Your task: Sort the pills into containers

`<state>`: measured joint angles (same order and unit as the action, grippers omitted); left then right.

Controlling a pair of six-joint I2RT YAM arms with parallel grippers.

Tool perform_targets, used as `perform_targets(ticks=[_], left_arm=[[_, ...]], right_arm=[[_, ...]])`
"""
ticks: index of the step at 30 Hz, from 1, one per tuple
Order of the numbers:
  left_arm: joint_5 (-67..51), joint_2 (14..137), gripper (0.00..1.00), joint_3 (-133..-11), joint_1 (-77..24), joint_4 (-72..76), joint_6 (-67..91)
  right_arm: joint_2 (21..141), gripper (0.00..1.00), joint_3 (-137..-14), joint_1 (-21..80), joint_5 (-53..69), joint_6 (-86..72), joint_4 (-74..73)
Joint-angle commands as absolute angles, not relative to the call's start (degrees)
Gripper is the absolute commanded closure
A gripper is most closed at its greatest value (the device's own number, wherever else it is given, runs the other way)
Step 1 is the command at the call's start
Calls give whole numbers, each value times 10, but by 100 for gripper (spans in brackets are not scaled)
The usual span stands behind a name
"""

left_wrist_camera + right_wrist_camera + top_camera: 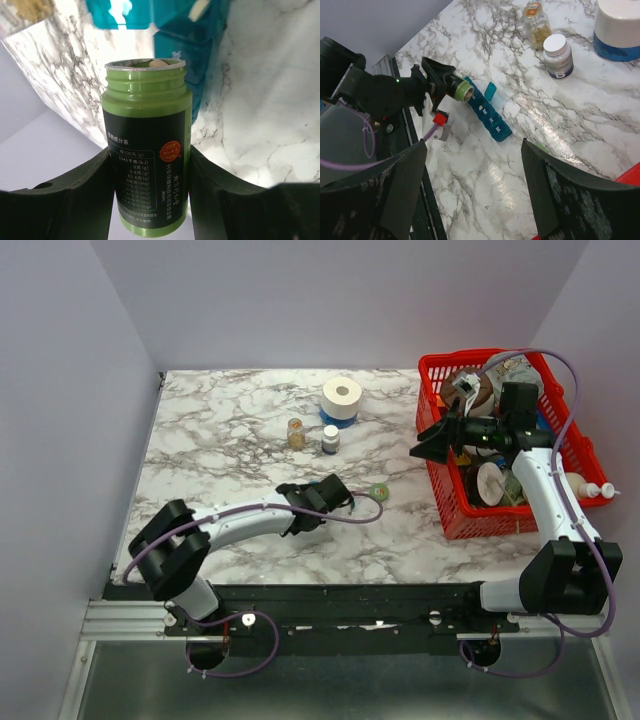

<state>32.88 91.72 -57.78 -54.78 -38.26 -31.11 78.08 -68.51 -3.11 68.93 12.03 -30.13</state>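
My left gripper [149,156] is shut on a green pill bottle [147,145] with a black label. The bottle is uncapped and tipped toward the teal-blue containers strip [182,40]. A pale pill [160,63] sits at the bottle's mouth, and another pill [200,9] lies in an open compartment. In the right wrist view the strip [489,114] lies on the marble with one lid [490,92] up and the bottle's mouth [463,91] at its far end. My right gripper [474,145] hangs open and empty, high over the table beside the red basket [455,515]. From above, my left gripper [318,497] covers most of the strip.
The bottle's green cap [379,492] lies on the marble right of my left gripper. An amber bottle [296,432], a white-capped bottle [330,439] and a white roll [342,397] stand at the back. The red basket holds assorted clutter.
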Motion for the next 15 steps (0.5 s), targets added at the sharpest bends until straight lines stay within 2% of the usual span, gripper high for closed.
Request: perform_targets(ticks=[1, 4, 7, 12, 15], left_arm=[[294, 832, 100, -541, -533, -305, -251], [221, 752, 100, -509, -509, -250, -202], [87, 634, 100, -450, -460, -162, -147], [-202, 409, 100, -290, -347, 83, -27], [-286, 352, 100, -224, -269, 230, 112]], right_arm=[[783, 15, -700, -37, 711, 130, -316], [784, 15, -698, -36, 710, 130, -316], [786, 15, -698, -36, 709, 131, -316], [789, 15, -697, -36, 705, 132, -316], [791, 15, -696, -36, 705, 131, -316]])
